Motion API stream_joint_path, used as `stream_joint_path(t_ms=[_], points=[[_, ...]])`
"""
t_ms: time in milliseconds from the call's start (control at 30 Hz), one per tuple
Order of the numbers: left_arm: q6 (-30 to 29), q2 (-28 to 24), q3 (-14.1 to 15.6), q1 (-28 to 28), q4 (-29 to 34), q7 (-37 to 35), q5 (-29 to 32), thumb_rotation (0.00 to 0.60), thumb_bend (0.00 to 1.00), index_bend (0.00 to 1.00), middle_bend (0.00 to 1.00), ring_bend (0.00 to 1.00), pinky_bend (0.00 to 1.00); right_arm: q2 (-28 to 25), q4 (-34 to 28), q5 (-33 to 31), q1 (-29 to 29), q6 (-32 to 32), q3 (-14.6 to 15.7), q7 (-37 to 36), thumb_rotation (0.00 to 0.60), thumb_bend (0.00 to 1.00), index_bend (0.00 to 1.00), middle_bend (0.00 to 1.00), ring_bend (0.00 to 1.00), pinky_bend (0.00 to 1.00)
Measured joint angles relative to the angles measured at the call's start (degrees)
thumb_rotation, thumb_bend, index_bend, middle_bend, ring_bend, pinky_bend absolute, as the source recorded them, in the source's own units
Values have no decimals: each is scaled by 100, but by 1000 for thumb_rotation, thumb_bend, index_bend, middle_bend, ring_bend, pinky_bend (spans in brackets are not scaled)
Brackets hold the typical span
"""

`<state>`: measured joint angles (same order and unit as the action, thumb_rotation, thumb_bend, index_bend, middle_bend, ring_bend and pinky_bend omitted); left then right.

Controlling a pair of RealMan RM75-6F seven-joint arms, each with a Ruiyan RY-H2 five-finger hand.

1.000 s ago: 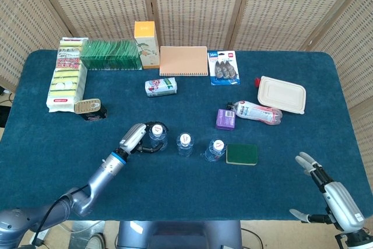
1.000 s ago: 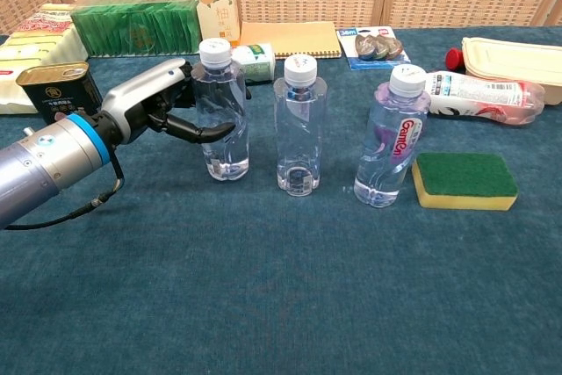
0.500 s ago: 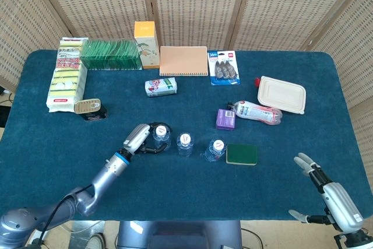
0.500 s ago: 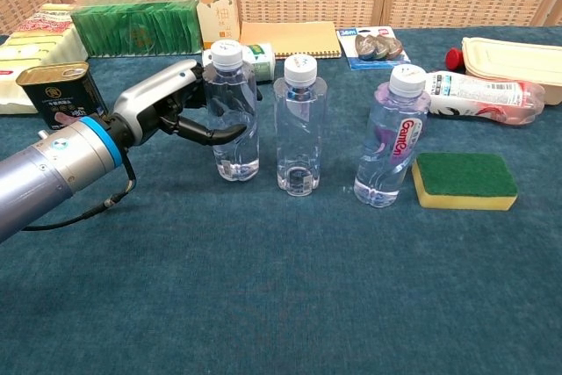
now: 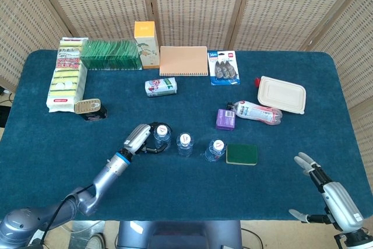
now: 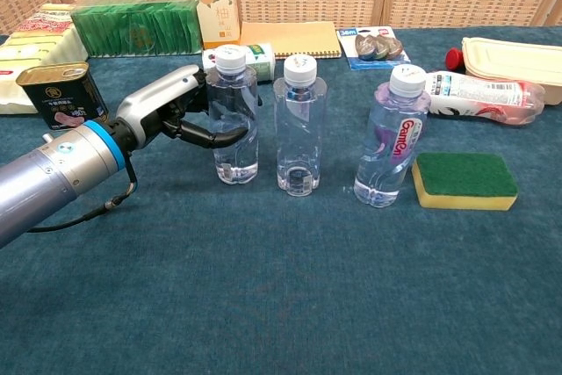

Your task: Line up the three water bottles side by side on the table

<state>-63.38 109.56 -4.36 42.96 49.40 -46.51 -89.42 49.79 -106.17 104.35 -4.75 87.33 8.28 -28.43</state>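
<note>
Three clear water bottles stand upright in a row near the table's front. My left hand [image 6: 180, 110] [image 5: 140, 137] grips the left bottle [image 6: 234, 116] [image 5: 161, 134], its fingers wrapped round the body. The middle bottle [image 6: 299, 126] [image 5: 185, 143] stands close beside it, untouched. The right bottle [image 6: 392, 135] [image 5: 214, 149], with a pink label, stands a wider gap away and leans slightly. My right hand [image 5: 326, 193] hangs at the table's front right corner, fingers spread, holding nothing.
A green and yellow sponge [image 6: 464, 180] lies right of the bottles. Behind lie a fallen labelled bottle [image 6: 479, 93], a lidded container [image 6: 516, 54], a purple box [image 5: 225, 119], a notebook [image 5: 183, 60], a tin [image 6: 56, 91] and green packs [image 6: 136, 27].
My left hand has carried the left bottle to the right, closing a little of the gap to the middle bottle. The other two bottles and the right hand have stayed put.
</note>
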Motion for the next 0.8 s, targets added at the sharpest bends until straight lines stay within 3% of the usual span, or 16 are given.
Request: stream_joint_path(t_ms=[133,200,333,800], points=[[89,-84,107,46,36,-182,-75,600,290,44,106,61,312,-9,1,7,11,25,1,-3,600,0,27,25,75,217],[77,-111,139,49,46,-205,-103,600,272,2,41,19,273,-11,4,12,12,28,2,-5,600,0,27,25,75,218],[-4,-119,158,13,21,-168,-110,600,242,0,0,0,208,-17,4,22,14,37,3,-14,600,1,26,27,75,218],[-226,-451,261,-167,320,-83,-131,600,215,0,0,0,140,-50,-11,108,46,96,37,8,600,1,26,29,76,218]])
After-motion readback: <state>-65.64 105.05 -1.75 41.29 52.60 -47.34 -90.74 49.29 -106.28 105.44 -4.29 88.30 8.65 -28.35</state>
